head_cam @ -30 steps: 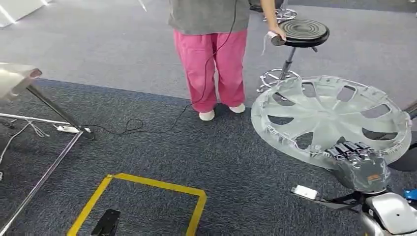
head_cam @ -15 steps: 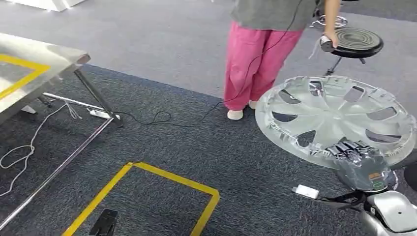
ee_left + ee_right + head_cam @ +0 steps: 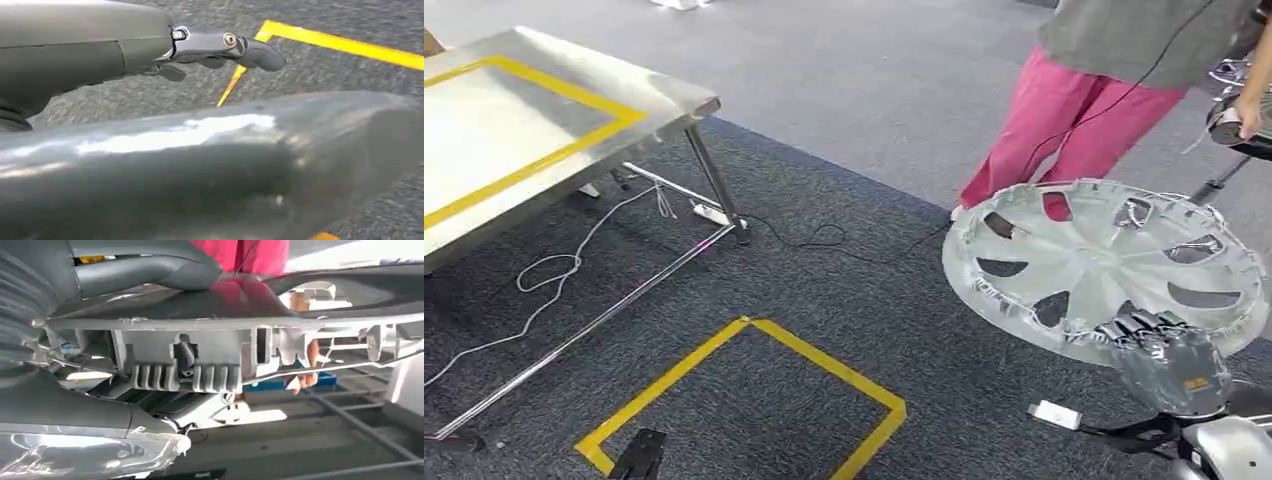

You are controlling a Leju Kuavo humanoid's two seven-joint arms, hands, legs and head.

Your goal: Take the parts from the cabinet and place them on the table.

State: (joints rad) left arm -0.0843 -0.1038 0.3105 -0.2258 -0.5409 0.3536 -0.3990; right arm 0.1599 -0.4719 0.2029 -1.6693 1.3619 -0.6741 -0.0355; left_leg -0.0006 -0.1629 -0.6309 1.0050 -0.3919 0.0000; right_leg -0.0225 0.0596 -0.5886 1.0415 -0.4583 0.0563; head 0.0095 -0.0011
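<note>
A silver-grey plastic wheel cover with several spoke openings hangs above the carpet at the right of the head view. My right hand grips its near rim from below. In the right wrist view the thumb lies over the cover's rim, whose clips and ribs face the camera. The steel table, marked with a yellow tape outline, stands at the upper left. My left hand hangs over the carpet with a finger stretched out and nothing in it.
A person in pink trousers stands just behind the wheel cover, one hand on a black stool. A white cable and a power strip lie by the table legs. A yellow tape square marks the carpet in front.
The camera has swung left: the table has come well into view and the person and stool have slid right. My right hand still holds the wheel cover the same way.
</note>
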